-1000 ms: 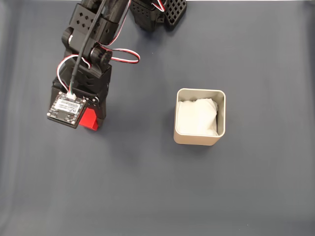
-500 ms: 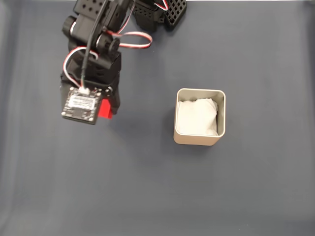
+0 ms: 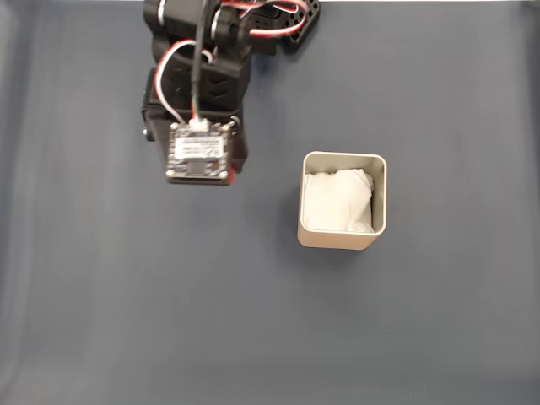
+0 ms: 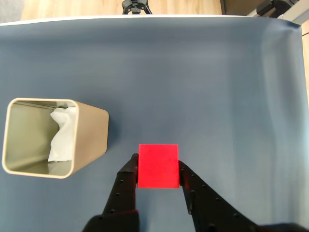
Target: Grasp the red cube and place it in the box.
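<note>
Gripper (image 4: 158, 170) clamped on red cube (image 4: 158, 165), raised above dark blue mat (image 4: 217, 96), beige box (image 4: 91, 140) to its left in wrist view

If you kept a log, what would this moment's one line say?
stage: carrying | gripper: shut on red cube | cube: lifted above the mat | box: upright, white lining inside, no cube | arm: left of box in fixed view
</note>
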`<action>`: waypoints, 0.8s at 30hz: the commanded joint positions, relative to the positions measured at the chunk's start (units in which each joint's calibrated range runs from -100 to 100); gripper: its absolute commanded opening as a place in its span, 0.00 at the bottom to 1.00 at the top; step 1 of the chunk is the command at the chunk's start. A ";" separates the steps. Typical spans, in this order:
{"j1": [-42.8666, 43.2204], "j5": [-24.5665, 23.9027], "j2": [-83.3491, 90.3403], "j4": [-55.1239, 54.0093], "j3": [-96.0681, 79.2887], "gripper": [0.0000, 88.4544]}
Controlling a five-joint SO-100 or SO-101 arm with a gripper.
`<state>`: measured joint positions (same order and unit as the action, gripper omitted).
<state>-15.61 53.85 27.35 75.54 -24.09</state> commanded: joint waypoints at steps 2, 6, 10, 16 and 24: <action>2.18 0.10 2.44 4.24 6.06 0.00; 4.39 -0.10 2.44 7.35 9.90 0.00; 6.95 -0.05 2.62 10.05 13.18 0.00; 11.65 0.54 2.97 12.18 16.38 0.00; 17.06 1.37 3.40 12.67 17.38 0.00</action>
<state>-0.04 54.73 28.48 87.81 -9.45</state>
